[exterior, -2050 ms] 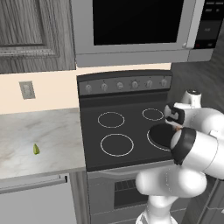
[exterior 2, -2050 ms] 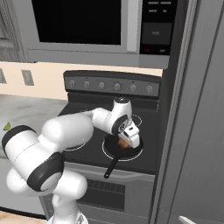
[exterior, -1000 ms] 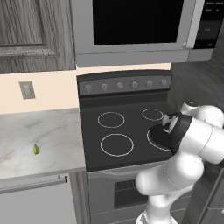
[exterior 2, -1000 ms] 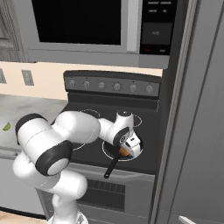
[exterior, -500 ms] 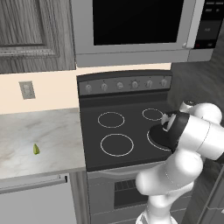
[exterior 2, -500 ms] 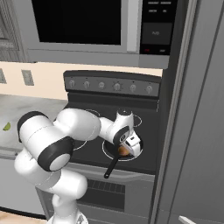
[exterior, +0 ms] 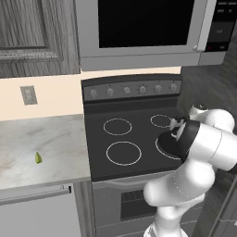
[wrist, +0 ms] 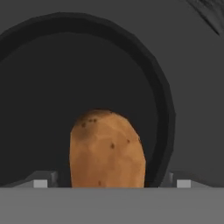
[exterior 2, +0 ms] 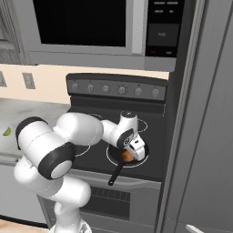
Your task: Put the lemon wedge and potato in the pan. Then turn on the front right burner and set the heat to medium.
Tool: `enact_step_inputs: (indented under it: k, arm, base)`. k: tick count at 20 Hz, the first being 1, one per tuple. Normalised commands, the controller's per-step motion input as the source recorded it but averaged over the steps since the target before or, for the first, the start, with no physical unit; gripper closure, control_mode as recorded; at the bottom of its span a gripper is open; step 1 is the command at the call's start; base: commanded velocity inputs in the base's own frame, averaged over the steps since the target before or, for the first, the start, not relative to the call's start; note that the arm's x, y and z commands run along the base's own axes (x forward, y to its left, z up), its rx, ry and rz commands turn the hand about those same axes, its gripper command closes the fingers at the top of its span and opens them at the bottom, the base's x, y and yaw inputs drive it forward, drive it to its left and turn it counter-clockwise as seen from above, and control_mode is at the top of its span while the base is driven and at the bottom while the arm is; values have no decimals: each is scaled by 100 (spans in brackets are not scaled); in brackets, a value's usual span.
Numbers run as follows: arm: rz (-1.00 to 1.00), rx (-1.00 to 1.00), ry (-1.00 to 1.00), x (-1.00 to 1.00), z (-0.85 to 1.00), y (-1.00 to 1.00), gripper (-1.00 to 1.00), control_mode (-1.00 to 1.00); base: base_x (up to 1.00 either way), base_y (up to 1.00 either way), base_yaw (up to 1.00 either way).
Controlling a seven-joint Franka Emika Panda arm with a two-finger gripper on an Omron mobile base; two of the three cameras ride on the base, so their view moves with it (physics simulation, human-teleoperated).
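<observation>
Tabletop (exterior: 55, 139) holds lemon wedge (exterior: 38, 158) unmoved; potato (wrist: 107, 148) lies in pan (wrist: 164, 109) beneath wide-open, empty end effector (exterior 2: 133, 151); burner untouched.

Arm folded forward and low, gripper (exterior 2: 130, 155) pointing down with jaws spread wide.
Reaches from the base in a tight bend, big white elbow bulging in the foreground of both base views, forearm angled down to the wrist. Hand tilted slightly off vertical in the right base view. In the hand view, only the two finger tips (wrist: 40, 182) peek up at the bottom corners, far apart and touching nothing on either side. Nothing gripped.
</observation>
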Motion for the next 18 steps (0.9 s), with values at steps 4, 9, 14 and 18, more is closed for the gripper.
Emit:
enact_step_inputs:
  k: [4,9,14,18]
  arm:
    - [0,0,-6,0,66,25,-100,-100]
    - [0,0,-8,-1,69,40,-100,-100]
    - [-1,0,0,3,30,61,-100,-100]
    - [0,0,0,-5,1,56,-100,-100]
  base:
    - [0,0,0]
    - [0,0,0]
    - [0,0,0]
    - [0,0,0]
